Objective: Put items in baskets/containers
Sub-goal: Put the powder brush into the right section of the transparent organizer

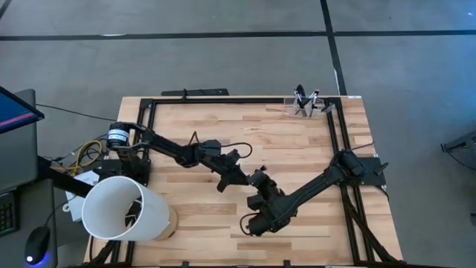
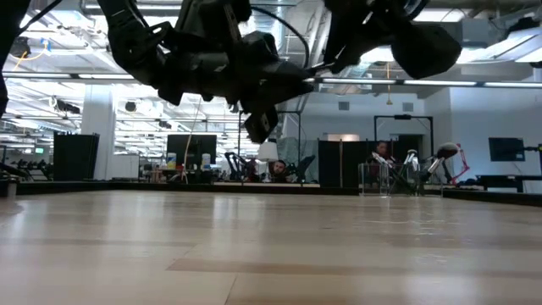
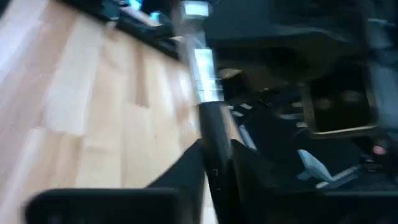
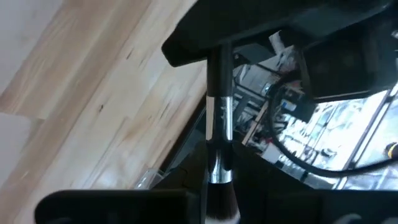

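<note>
A makeup brush with a dark handle [image 4: 217, 68], a silvery ferrule [image 4: 219, 127] and a pale bristle tip [image 4: 222, 208] is held in the air between my two grippers over the middle of the table. My left gripper [image 1: 236, 176] is shut on it and shows in the low view [image 2: 261, 123] well above the wood. My right gripper [image 1: 257, 183] meets it from the other side, shut on the brush's head end. The clear holder [image 1: 305, 106] stands at the far right edge with several brushes upright in it, as the low view [image 2: 391, 176] also shows. My left gripper pinches the brush's dark handle [image 3: 214, 155] between its two fingers, which lie across it. The brush runs away from the fingers, ferrule [image 3: 202, 59] outward, clear of the table. My right gripper has the brush at its head end, by the ferrule's lower part [image 4: 219, 171]. The picture's bottom edge cuts off the place of contact. The brush runs straight out from my fingers to the left gripper [image 4: 205, 37], lifted clear of the table.
A big white tub [image 1: 123, 208] stands upright at the near left corner. A dark metal frame [image 1: 333, 134] runs along the table's far and right sides. Bare wood [image 1: 297, 145] lies between the grippers and the holder.
</note>
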